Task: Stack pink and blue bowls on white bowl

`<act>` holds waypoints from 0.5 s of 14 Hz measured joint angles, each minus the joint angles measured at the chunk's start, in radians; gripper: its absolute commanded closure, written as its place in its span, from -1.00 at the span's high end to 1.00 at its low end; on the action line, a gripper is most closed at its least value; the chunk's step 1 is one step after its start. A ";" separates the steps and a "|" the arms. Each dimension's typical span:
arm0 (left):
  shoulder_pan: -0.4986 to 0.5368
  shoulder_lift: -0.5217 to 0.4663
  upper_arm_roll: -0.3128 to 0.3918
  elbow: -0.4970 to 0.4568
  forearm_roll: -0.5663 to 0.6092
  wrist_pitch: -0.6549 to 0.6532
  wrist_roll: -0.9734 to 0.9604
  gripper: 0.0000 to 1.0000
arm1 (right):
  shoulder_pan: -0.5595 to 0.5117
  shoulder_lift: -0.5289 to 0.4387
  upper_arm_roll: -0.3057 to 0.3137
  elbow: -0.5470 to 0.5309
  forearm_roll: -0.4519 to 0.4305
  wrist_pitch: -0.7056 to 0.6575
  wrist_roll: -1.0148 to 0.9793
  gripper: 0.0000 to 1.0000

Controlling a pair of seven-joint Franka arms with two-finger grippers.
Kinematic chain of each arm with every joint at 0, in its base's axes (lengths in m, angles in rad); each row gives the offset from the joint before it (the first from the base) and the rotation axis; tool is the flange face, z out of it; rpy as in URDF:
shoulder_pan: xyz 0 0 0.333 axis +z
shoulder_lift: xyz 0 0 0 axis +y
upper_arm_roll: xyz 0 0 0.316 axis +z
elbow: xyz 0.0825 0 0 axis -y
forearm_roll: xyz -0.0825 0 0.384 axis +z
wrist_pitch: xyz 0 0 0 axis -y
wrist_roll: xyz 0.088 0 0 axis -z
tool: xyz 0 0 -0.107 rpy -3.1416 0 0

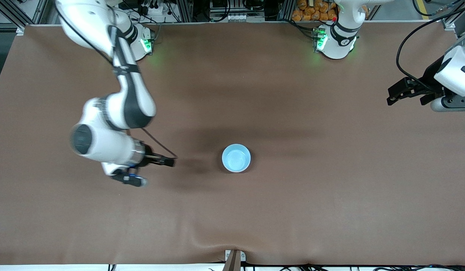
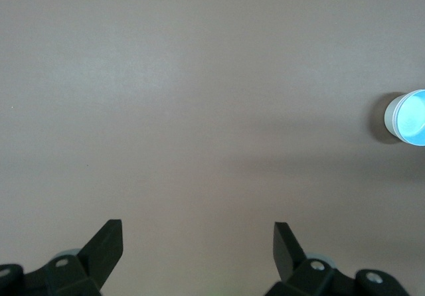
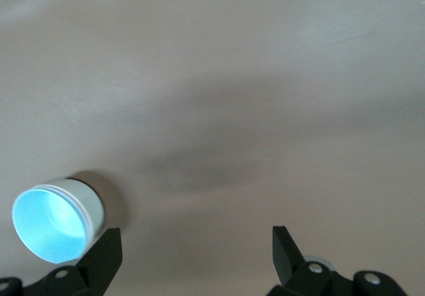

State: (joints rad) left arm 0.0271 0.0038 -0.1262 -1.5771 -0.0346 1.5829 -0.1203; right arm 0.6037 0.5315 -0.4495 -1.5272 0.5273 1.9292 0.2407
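Observation:
The light blue bowl (image 1: pixel 236 158) stands upright in the middle of the table. In the right wrist view its blue inside (image 3: pixel 50 226) sits within a white outer wall, the white bowl (image 3: pixel 93 206), with stacked rims. The left wrist view shows the same stack: blue bowl (image 2: pixel 416 118), white bowl (image 2: pixel 392 117). No pink bowl shows; it is hidden or out of view. My right gripper (image 1: pixel 171 162) (image 3: pixel 197 237) is open and empty, well above the table, beside the stack toward the right arm's end. My left gripper (image 1: pixel 394 94) (image 2: pixel 199 233) is open and empty, waiting at the left arm's end.
The brown table cover (image 1: pixel 330 188) has a wrinkle (image 1: pixel 217 241) near the edge closest to the front camera. The arm bases (image 1: pixel 336 41) stand along the edge farthest from the camera. A small clamp (image 1: pixel 234 259) sits at the near edge.

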 measured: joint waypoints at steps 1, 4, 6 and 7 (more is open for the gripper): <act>0.000 0.000 0.000 0.000 0.000 0.000 0.000 1.00 | -0.002 -0.031 -0.043 -0.018 -0.003 -0.042 -0.051 1.00; -0.001 0.001 -0.001 0.006 0.000 0.000 0.000 1.00 | -0.005 -0.092 -0.192 -0.044 -0.016 -0.185 -0.233 1.00; -0.001 0.001 -0.001 0.012 0.000 0.000 0.000 1.00 | -0.044 -0.134 -0.235 -0.049 -0.071 -0.260 -0.296 1.00; -0.001 0.002 -0.001 0.015 0.000 0.000 0.000 1.00 | -0.083 -0.163 -0.220 -0.049 -0.120 -0.285 -0.311 1.00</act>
State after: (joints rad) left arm 0.0265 0.0060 -0.1270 -1.5625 -0.0342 1.5830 -0.1203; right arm 0.5208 0.3683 -0.6699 -1.5764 0.4069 1.6445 -0.0701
